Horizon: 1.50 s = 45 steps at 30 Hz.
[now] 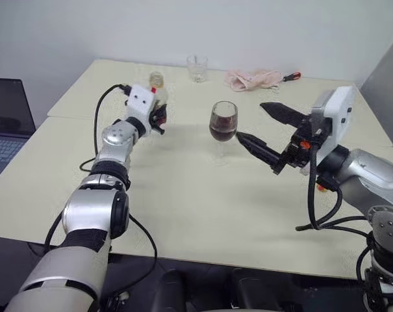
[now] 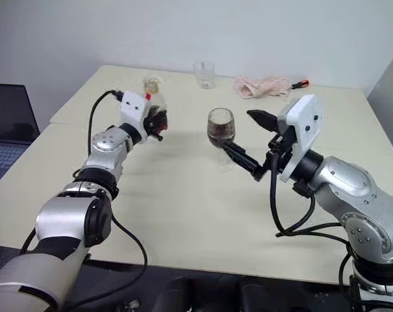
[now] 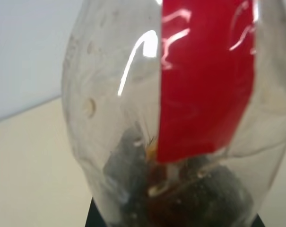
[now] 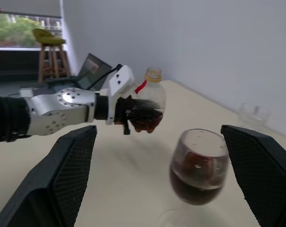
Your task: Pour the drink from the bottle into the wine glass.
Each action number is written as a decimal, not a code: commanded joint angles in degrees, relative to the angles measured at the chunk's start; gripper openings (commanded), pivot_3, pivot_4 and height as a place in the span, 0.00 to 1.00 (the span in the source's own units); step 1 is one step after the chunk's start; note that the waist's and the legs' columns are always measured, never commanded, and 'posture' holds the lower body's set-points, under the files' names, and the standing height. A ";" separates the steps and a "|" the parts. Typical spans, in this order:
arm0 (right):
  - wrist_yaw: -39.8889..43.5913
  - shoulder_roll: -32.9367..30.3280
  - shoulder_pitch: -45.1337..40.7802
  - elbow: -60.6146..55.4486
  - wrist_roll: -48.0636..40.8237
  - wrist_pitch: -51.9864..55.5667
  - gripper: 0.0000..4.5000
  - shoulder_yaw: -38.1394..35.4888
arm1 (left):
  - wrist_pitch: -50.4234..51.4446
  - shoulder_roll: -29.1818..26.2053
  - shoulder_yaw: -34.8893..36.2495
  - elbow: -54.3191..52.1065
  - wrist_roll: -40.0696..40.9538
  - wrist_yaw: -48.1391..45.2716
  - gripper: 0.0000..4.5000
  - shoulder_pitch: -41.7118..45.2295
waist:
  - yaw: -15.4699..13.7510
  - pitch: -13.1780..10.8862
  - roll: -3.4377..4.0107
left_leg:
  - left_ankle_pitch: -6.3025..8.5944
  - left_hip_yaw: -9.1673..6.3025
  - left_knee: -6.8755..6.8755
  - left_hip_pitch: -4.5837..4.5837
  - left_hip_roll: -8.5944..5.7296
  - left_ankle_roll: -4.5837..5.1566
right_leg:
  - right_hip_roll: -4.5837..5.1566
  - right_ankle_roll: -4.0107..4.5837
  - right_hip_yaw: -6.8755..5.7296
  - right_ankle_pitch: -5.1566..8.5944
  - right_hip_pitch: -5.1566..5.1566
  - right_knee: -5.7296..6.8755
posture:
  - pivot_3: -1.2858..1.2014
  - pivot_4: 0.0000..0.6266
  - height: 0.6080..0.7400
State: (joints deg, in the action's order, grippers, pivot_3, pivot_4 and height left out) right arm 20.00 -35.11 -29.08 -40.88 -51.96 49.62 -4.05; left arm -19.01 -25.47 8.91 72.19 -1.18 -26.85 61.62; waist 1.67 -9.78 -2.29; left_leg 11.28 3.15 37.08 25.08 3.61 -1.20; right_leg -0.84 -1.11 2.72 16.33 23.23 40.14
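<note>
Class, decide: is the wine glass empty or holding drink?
Holding drink: the wine glass stands upright with dark drink filling its bowl's lower part.

Dark brown drink (image 1: 223,128), red-labelled clear bottle (image 4: 149,105), pink cloth (image 1: 251,79).

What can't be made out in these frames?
- Left gripper fingers: the bottle and the wrist housing cover them in the head views.
- Wine glass foot: cut off by the right wrist view's bottom edge.
- Drink left in the bottle: left wrist view too close to judge.
</note>
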 commanded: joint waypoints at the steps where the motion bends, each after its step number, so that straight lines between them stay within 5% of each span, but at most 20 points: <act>1: 0.32 -0.14 -2.03 -0.60 -2.77 3.98 1.00 3.32 | 0.61 -1.03 3.25 -5.35 4.04 0.88 0.16 -3.05 | 0.00 0.00 0.00 | 0.00 0.01 0.00 0.00 0.04 0.00 | 0.03 0.00 0.01 0.00 0.00 0.02 | 0.52 0.24 1.00; 16: -6.75 10.52 -9.55 9.07 5.60 11.00 1.00 12.33 | 3.54 1.01 8.72 -22.09 13.48 0.67 0.16 -19.93 | -0.04 0.06 -0.08 | 0.00 0.01 0.06 -0.01 0.08 0.00 | 0.15 0.00 0.01 0.00 0.01 0.12 | 0.52 0.24 1.00; 28: -3.02 11.51 -10.11 9.74 7.71 11.57 1.00 13.13 | 8.00 2.41 9.47 -29.96 15.52 4.16 0.99 -27.38 | 0.11 0.07 -0.08 | 0.00 -0.02 -0.02 -0.06 0.08 0.01 | 0.11 0.00 0.00 0.00 0.01 0.13 | 0.52 0.24 1.00; 37: 1.86 9.95 -9.44 9.48 10.41 10.38 1.00 14.22 | 16.57 0.68 9.47 -45.11 18.07 2.57 0.99 -34.47 | 0.13 0.07 -0.08 | 0.00 -0.02 -0.04 -0.07 0.11 0.01 | 0.12 0.00 0.02 0.01 0.00 0.11 | 0.52 0.24 1.00; 45: 7.94 5.34 -8.63 11.16 13.04 8.24 1.00 13.09 | 34.34 -10.33 12.17 -64.96 27.26 -7.36 0.99 -43.71 | 0.20 0.06 -0.08 | 0.01 -0.06 -0.10 -0.12 0.20 0.01 | 0.13 0.06 0.01 0.04 0.00 0.09 | 0.52 0.24 1.00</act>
State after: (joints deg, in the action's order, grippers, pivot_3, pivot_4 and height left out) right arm 26.47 -28.91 -37.44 -29.17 -39.41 59.42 10.50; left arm 12.20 -32.98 20.03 11.94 24.09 -31.38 18.18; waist 1.88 -9.72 -2.38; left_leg 11.29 3.09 36.97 24.95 3.81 -1.19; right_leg -0.71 -1.03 2.72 16.38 23.23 40.23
